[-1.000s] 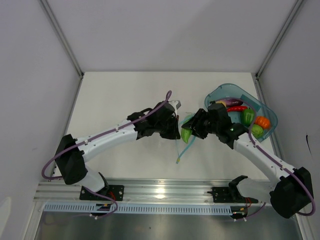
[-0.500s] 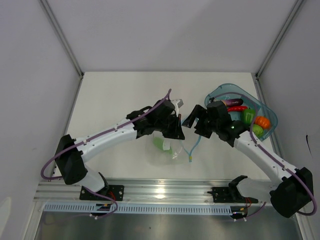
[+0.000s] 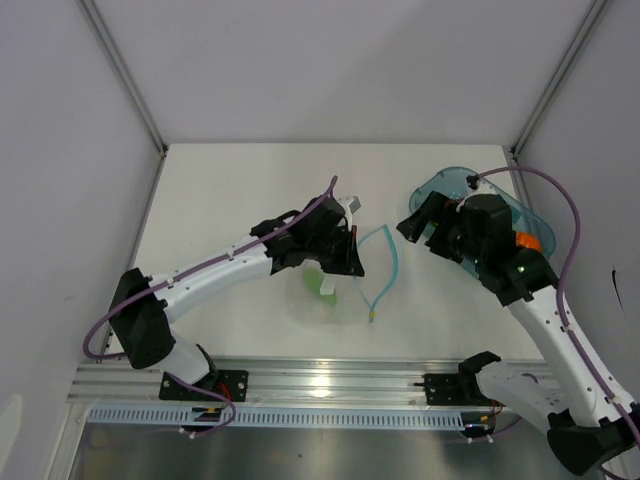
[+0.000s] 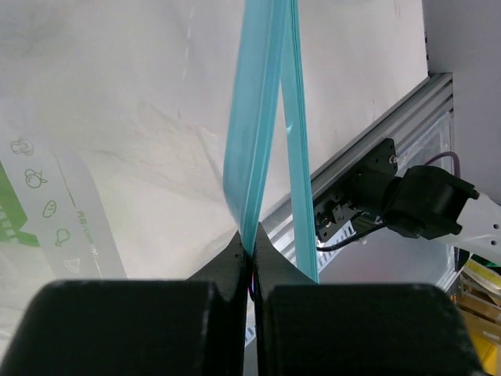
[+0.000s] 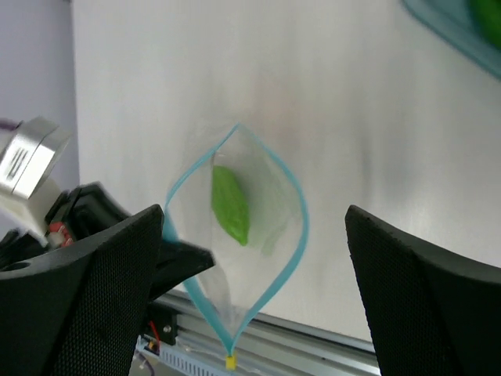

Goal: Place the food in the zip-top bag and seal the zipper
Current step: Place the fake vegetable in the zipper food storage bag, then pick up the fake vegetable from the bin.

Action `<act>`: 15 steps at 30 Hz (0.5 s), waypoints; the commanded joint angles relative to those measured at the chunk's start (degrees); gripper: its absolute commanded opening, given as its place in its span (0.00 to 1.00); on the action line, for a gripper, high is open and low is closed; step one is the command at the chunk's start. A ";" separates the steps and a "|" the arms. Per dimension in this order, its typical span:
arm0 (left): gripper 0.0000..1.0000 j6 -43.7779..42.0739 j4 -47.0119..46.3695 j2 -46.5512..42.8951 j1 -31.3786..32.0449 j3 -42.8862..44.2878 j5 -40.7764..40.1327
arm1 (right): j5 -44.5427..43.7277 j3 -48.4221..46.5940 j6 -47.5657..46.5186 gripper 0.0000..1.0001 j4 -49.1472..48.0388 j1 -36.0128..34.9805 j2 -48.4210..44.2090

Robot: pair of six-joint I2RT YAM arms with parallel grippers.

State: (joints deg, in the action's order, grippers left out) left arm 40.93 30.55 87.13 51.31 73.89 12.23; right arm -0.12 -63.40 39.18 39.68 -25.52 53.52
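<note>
The clear zip-top bag point(image 3: 335, 298) hangs from my left gripper point(image 3: 346, 258), which is shut on one side of its light blue zipper point(image 3: 388, 262). In the left wrist view the fingers pinch the zipper strip point(image 4: 254, 117) at the gripper's tips point(image 4: 252, 244). The bag's mouth stands open in a loop point(image 5: 300, 227). One long green toy vegetable point(image 5: 230, 205) lies inside the bag point(image 3: 322, 283). My right gripper point(image 3: 418, 224) is open and empty, right of the bag and above it point(image 5: 254, 231). An orange point(image 3: 528, 242) shows in the tray; most of the other food is hidden by my right arm.
The translucent teal tray point(image 3: 447, 181) stands at the back right, partly under my right arm; its corner shows in the right wrist view point(image 5: 458, 31). The aluminium rail point(image 3: 330, 380) runs along the near edge. White walls close the table at the back and sides.
My right gripper let the green piece go into the bag, opened, and drew back right toward the tray. The bag dropped lower with the piece inside; my left gripper kept its hold.
</note>
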 commanded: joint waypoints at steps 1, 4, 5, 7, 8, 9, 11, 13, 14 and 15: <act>0.01 -0.94 -0.57 -0.91 -0.33 -0.93 0.34 | 2.64 -2.34 -5.85 0.99 3.56 8.97 3.25; 0.01 -1.02 -0.84 -0.91 -0.33 -1.38 0.95 | 6.78 -2.43 -8.58 0.99 1.55 18.99 6.23; 0.01 -1.11 -0.93 -0.91 -0.33 -1.55 1.30 | 7.50 -2.35 -9.46 0.99 -0.37 21.02 7.21; 0.01 -1.29 -1.19 -1.17 -0.33 -1.82 1.66 | 8.03 -3.13 -11.83 0.99 -2.05 26.29 10.97; 0.01 -1.29 -1.10 -1.35 -0.33 -1.99 1.74 | 8.29 -4.44 -12.63 0.99 -2.41 28.14 12.65; 0.01 -1.38 -1.01 -1.79 -0.33 -2.17 1.92 | 8.90 -5.24 -13.77 0.99 -2.85 30.68 14.67; 0.00 -1.73 -0.67 -2.14 -0.33 -2.43 1.83 | 10.31 -9.26 -16.14 0.99 -2.42 32.72 21.87; 0.01 -2.16 -0.31 -2.67 -0.33 -2.52 1.66 | 10.32 -12.00 -17.03 0.97 -1.63 34.74 26.88; 0.01 -2.34 -0.22 -2.84 -0.33 -2.52 1.57 | 11.10 -14.45 -18.25 0.95 -1.71 35.18 31.51; 0.01 -2.34 0.04 -3.02 -0.33 -2.61 1.48 | 11.45 -15.78 -18.78 0.93 -1.36 35.36 33.74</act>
State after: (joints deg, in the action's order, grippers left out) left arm 39.99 30.70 87.09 51.24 71.57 12.73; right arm 8.73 -73.93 25.06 39.00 8.69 81.36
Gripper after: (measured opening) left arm 0.005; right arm 0.947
